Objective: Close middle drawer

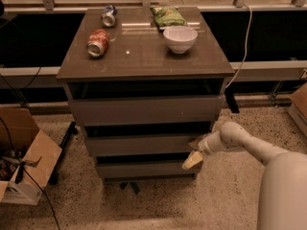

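Item under inspection: the middle drawer [139,145], centre of the frame, second of three fronts in the desk [144,74]. A dark gap shows above its front strip, so it is judged to stand slightly out and not fully home.

Gripper [194,153]: at the right end of that front strip, right of centre in the frame, touching or just beside it. It is fully open, and nothing appears to be held.

Assessment of the step in hand: closing push, late stage.

Recommendations:
- Contact sits far to the right end, so an off-centre push may skew the drawer on its runners. Press straight inward, square to the front.
- Keep contact on the middle strip and clear of the bottom drawer [144,169] just below.
- Advance slowly, since a hard stop could jolt the white bowl [180,38] and the red can [98,42] on the desk top.
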`<state>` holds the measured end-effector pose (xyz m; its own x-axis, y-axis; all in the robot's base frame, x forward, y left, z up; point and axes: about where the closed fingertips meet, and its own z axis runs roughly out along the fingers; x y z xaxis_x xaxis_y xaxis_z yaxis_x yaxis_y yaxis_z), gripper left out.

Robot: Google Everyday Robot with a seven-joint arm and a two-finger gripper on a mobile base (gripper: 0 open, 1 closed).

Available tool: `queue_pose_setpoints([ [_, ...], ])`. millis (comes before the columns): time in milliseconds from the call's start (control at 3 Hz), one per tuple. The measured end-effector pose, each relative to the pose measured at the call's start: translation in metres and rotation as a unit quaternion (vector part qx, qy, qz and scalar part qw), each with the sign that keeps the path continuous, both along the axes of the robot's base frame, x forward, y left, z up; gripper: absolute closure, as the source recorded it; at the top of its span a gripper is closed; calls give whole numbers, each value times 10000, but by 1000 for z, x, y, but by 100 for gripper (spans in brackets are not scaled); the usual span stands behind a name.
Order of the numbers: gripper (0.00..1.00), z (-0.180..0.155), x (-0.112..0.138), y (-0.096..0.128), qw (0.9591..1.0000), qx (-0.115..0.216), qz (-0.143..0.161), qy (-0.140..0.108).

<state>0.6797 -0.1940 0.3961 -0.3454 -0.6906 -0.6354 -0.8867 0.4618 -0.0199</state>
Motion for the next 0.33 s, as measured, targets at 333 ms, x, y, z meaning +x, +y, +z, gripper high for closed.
queue_pose_setpoints([
  [333,0,0,-3,0,10000,0,0,0],
])
